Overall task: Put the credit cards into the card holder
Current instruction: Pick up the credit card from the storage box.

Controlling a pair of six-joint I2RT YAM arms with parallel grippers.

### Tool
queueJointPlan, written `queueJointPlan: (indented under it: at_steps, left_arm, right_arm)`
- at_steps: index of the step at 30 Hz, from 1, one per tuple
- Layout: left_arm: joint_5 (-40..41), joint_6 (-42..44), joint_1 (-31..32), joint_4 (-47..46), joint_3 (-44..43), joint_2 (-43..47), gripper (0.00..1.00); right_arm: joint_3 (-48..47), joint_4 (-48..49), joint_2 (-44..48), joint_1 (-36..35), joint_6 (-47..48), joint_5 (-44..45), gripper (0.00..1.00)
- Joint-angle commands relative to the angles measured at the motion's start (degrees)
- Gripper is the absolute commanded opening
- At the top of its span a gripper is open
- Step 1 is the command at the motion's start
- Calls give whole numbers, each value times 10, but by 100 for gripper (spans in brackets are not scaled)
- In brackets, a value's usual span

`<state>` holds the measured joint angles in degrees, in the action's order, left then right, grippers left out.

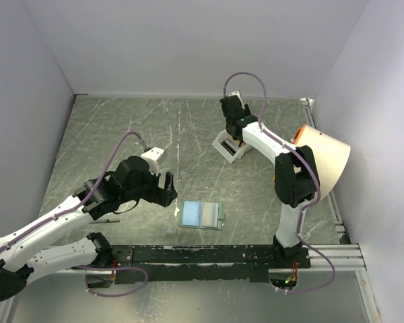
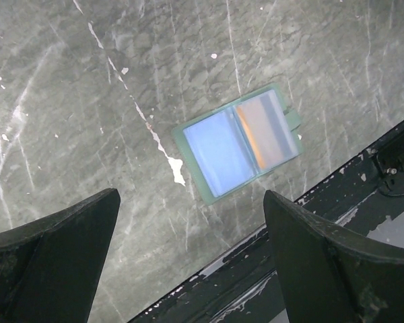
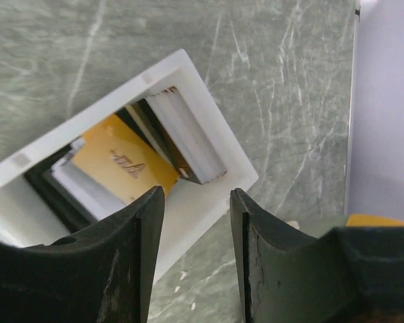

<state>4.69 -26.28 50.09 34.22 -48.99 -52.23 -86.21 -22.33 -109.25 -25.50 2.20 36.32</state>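
Plainly, open card holder (image 1: 202, 214) lies near the black rail (image 1: 209, 254).

White plastic tray (image 1: 221, 146), grey-green marbled table (image 1: 121, 128), black front rail (image 1: 209, 254)

Marbled table (image 1: 121, 128) bears open card holder (image 1: 201, 214) and white tray (image 3: 214, 128).

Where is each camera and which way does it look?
Top: above and behind, looking down on the table; left arm and right arm show.
Left wrist: on the left arm, looking down at the open card holder; its fingers show.
Right wrist: on the right arm, looking down into the white tray of credit cards; its fingers show.
Shared: top and left wrist both see the card holder.
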Motion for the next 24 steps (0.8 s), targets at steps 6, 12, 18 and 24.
queueJointPlan:
  at_steps: [6, 12, 18, 24]
  left_arm:
    - [50, 27, 3, 7, 0, 17, 99]
    - [36, 39, -11, -9, -6, 12, 99]
    - [35, 40, -26, -10, -5, 8, 99]
    - [22, 41, -30, -14, -3, 5, 99]
  right_arm:
    - [-13, 52, -38, 58, 92, -40, 44]
    - [-13, 76, -61, 74, 108, -65, 43]
    - [-23, 87, -89, 80, 119, -81, 43]
    - [-35, 75, -107, 94, 130, -91, 43]
